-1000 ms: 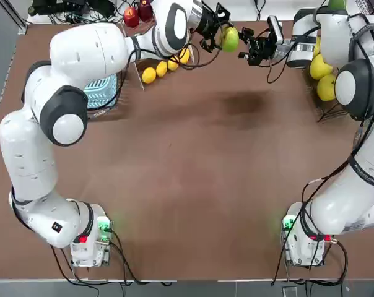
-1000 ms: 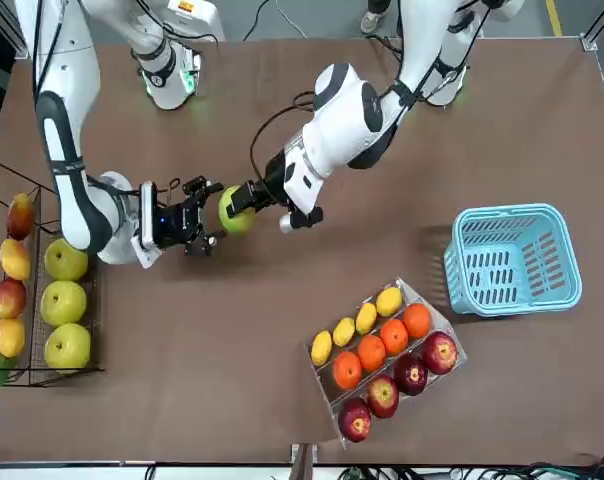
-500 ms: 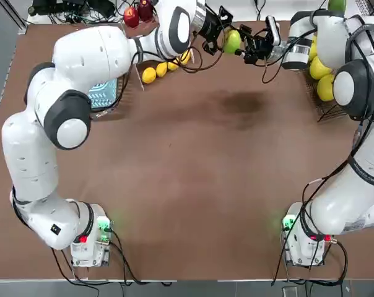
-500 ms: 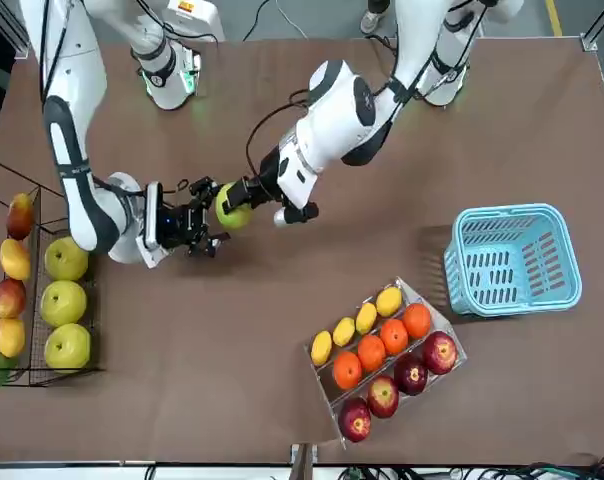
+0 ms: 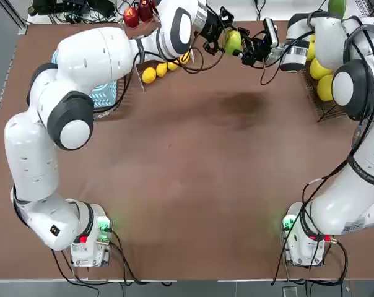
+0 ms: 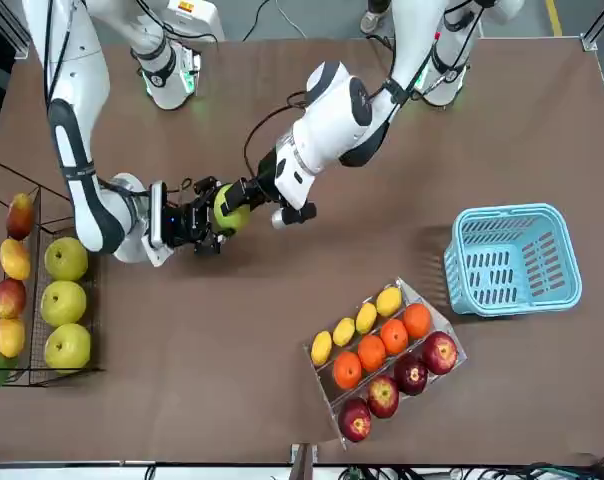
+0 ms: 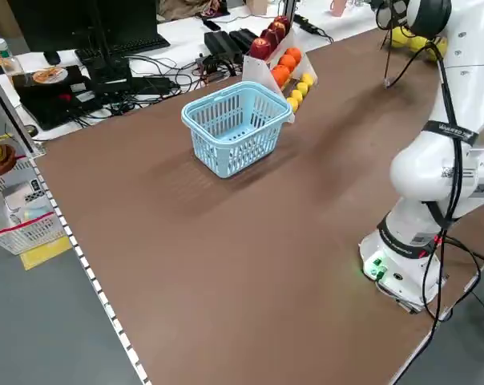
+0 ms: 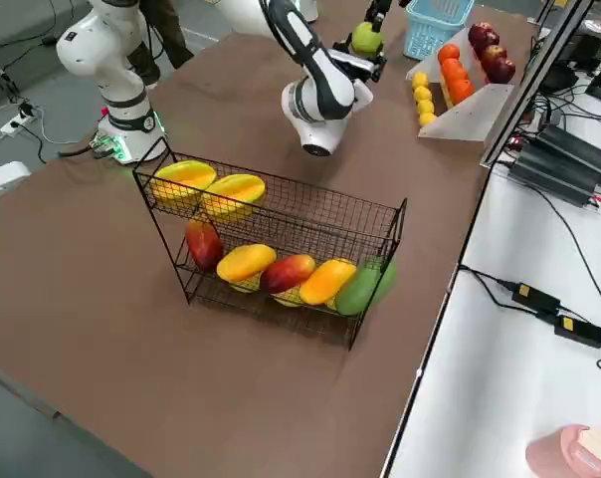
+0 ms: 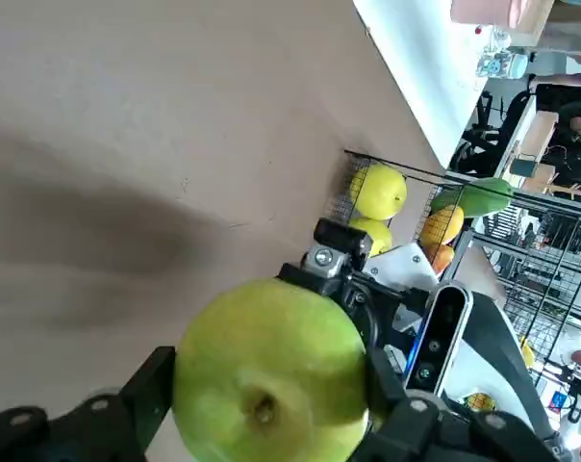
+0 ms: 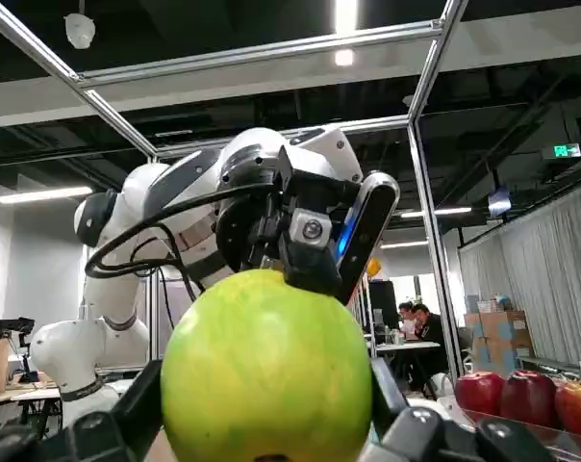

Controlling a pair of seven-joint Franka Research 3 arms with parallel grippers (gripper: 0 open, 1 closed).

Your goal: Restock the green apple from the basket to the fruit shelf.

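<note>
Got glossy round yellow-green apple (image 9: 269, 375) up above brown tabletop (image 6: 282, 310), squarely between the two fingers of black left gripper (image 9: 269, 387): one finger on each side, jaws closed onto the fruit, so holding. Place black right gripper (image 10: 267, 387) at the same apple, facing in from the shelf's side. Cannot tell whether gripping there too. Note apple well apart from light blue plastic lattice basket (image 6: 461, 285) and outside black thin-wire tiered rack (image 8: 322, 205). See mixed red, orange-yellow and green fruit (image 8: 247, 262) on rack; clear tiered stand (image 6: 334, 401) near basket, loaded with lemons, oranges, red apples.
</note>
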